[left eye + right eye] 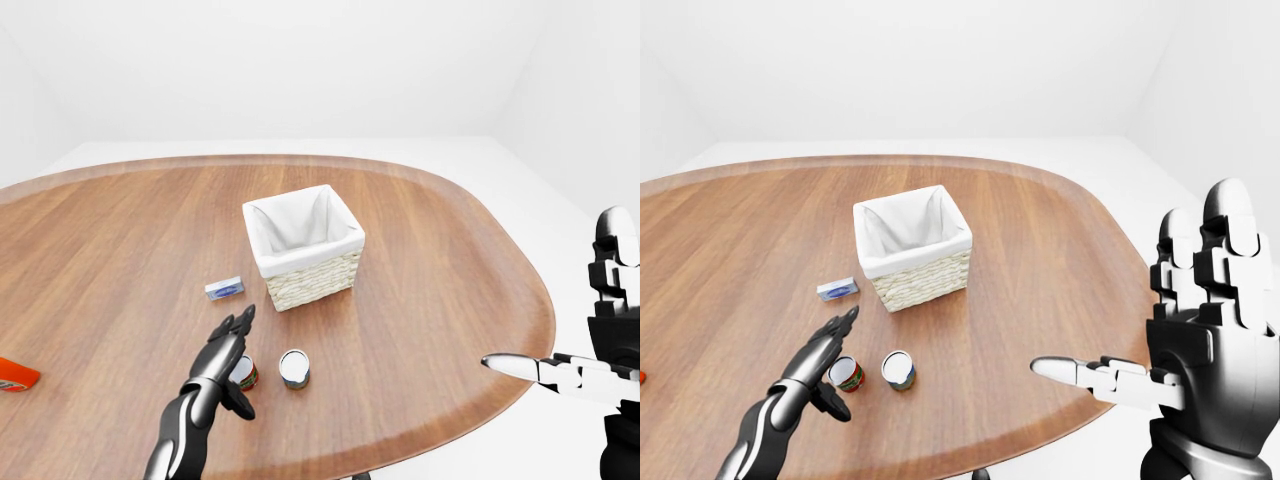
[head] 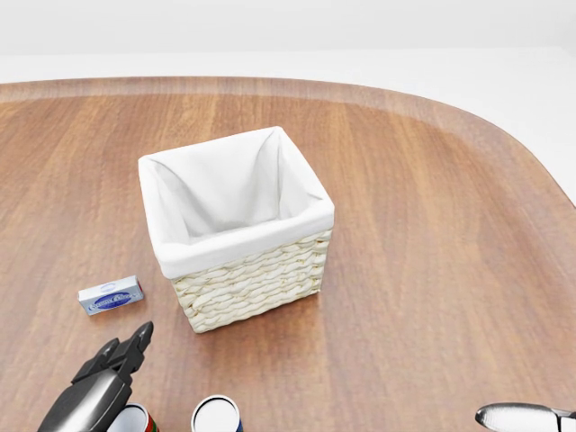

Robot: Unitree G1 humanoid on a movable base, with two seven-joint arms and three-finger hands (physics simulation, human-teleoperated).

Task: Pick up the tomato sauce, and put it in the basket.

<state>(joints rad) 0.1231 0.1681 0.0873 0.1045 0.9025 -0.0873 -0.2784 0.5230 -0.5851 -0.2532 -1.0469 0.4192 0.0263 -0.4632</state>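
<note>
Three fingers of my left hand [image 1: 825,352] are standing spread and holding nothing, hovering just above the red-labelled can. I am taking that can to be the tomato sauce [image 1: 847,374], judging by its label colour only; the print is too small to read. My right hand [image 1: 1200,330] is hanging wide and flat off the table's right edge, well apart from everything, also carrying nothing.

The tomato sauce is standing upright on the table [image 1: 430,260], near the bottom of the right-eye view, just beside a second can [image 1: 898,369] with a blue-and-white label. Its long axis is running vertically and its pale top is facing up. The fingertips are reaching past it toward the basket [image 1: 303,245].

I am judging the can to be rigid, fairly heavy for its size and smooth-walled, so it is likely slippery but not fragile. I am planning to grip it around the side wall at mid-height, thumb opposing the two fingers, keeping it upright. The neighbouring can is sitting close on its right, so a finger coming down on that side may knock it.

A small blue box [image 2: 111,295] is lying flat between the hand and the basket. An orange-red item [image 1: 15,374] is showing at the left-eye view's left edge.
</note>
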